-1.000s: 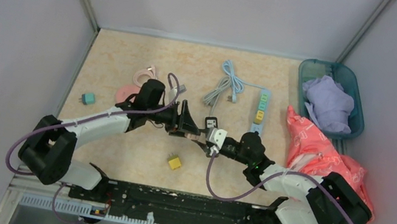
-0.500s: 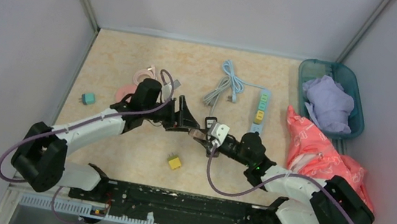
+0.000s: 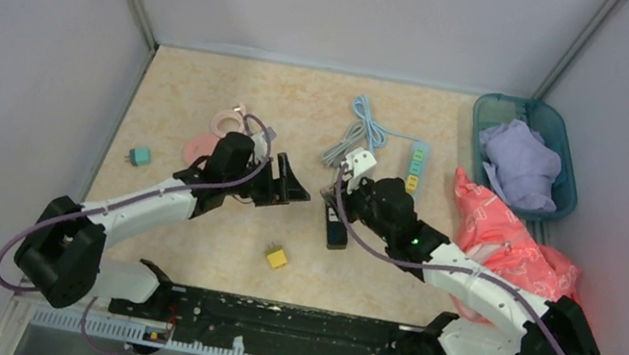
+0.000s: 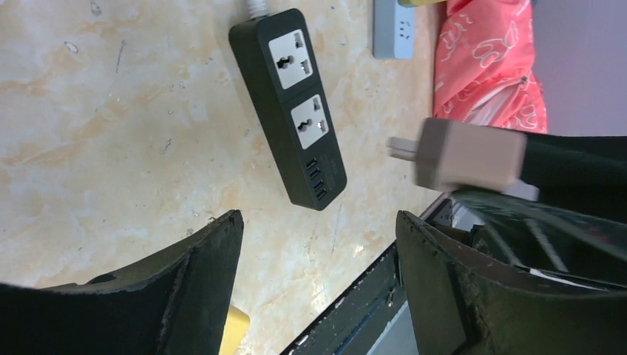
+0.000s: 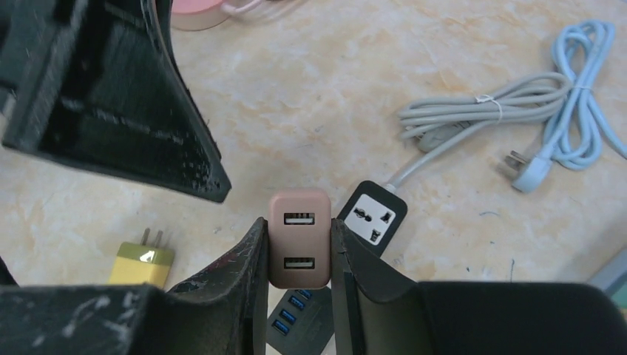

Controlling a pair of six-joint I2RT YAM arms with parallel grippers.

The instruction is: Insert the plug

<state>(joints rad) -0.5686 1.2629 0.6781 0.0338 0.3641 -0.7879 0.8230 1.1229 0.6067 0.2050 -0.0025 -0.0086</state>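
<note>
We look down on a beige marble-patterned table (image 3: 199, 89) that fills the middle of the overhead frame. A red patterned bag (image 3: 504, 240) lies at the right edge. Above it, in the upper right, a teal basket (image 3: 524, 102) holds a purple cloth (image 3: 520, 165).

The two arms meet near the centre. The left gripper (image 4: 318, 222) has its fingers spread wide with nothing between them. The right gripper (image 5: 298, 229) is pressed together on a dusty-pink USB charger plug (image 5: 299, 248), pinching its two sides.

In the left wrist view we see the charger's prongs point left, in the air and apart from the sockets. A black power strip (image 4: 292, 103) lies flat on the table in the upper middle of that view.

A light blue power strip (image 3: 413, 171) lies right of centre, its bundled cables (image 3: 359, 137) beside it. A yellow plug (image 3: 277, 257) sits low in the centre, and a teal plug (image 3: 139, 155) lies at the left.
</note>
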